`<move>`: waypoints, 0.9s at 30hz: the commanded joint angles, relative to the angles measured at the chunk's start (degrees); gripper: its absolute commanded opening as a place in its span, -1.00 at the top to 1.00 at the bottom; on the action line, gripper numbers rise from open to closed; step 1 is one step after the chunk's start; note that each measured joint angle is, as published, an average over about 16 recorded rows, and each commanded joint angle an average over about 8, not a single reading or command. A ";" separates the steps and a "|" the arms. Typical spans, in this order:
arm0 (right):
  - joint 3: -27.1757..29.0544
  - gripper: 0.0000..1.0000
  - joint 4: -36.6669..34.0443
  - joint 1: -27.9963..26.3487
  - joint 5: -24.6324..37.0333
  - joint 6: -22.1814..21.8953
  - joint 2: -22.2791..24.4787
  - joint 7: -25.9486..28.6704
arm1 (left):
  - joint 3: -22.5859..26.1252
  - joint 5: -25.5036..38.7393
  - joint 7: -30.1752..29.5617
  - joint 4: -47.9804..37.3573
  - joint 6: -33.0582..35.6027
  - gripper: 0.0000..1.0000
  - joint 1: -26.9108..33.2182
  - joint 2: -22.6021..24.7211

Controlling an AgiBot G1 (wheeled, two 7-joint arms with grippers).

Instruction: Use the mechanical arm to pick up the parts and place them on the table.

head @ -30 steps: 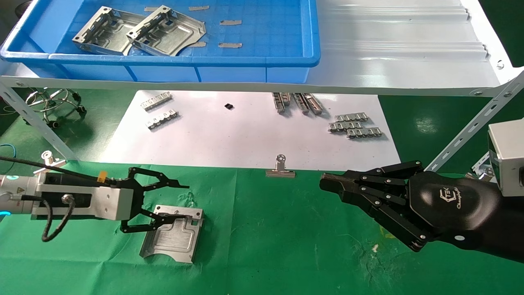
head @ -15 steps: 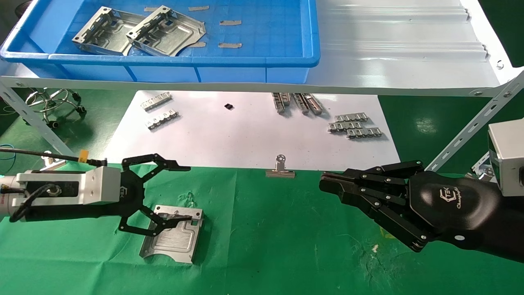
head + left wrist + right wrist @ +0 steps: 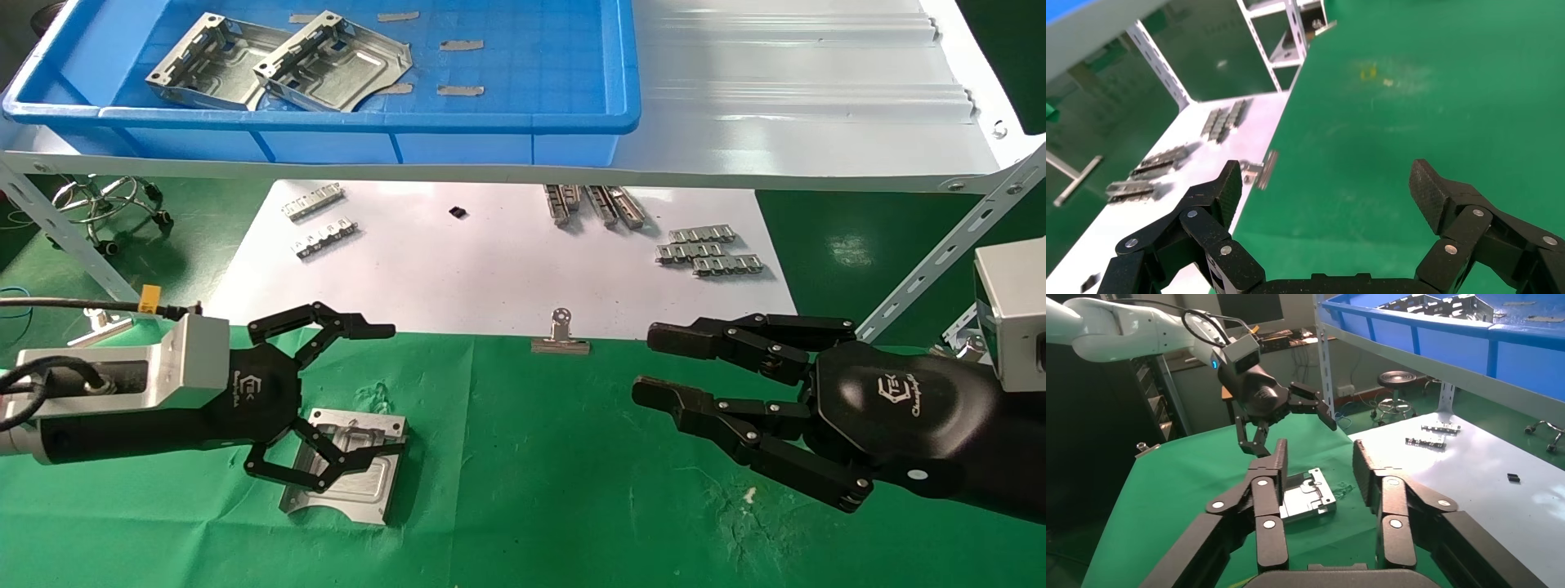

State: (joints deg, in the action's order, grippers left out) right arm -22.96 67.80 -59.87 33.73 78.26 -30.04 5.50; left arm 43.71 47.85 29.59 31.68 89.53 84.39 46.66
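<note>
part (image 3: 347,469) flat on table (image 3: 531,490), left gripper (image 3: 384,392) fingers spread above.

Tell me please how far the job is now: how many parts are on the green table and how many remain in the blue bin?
Done: one part lies flat on the green table. In hand: nothing; the left gripper is above that part with jaws open and empty, and the right gripper is open over bare cloth. Left: two parts are in the blue bin on the shelf.
</note>
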 commanded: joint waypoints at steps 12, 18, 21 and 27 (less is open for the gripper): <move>0.00 -1.00 0.00 0.00 0.00 0.00 0.00 0.00 | -9.65 -2.09 -14.06 14.60 -1.34 -1.00 -7.96 -4.06; 0.00 -1.00 0.00 0.00 0.00 0.00 0.00 0.00 | -14.09 -3.05 -20.53 21.33 -1.95 -1.00 -11.62 -5.92; 0.00 -1.00 0.00 0.00 0.00 0.00 0.00 0.00 | -16.31 -3.53 -23.77 24.68 -2.26 -1.00 -13.45 -6.86; 0.00 -1.00 0.00 0.00 0.00 0.00 0.00 0.00 | -20.79 -4.50 -30.28 31.45 -2.88 -1.00 -17.13 -8.74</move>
State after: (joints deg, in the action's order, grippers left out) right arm -22.96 67.80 -59.87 33.73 78.26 -30.04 5.50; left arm 22.95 43.36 -0.65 63.09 86.66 67.28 37.93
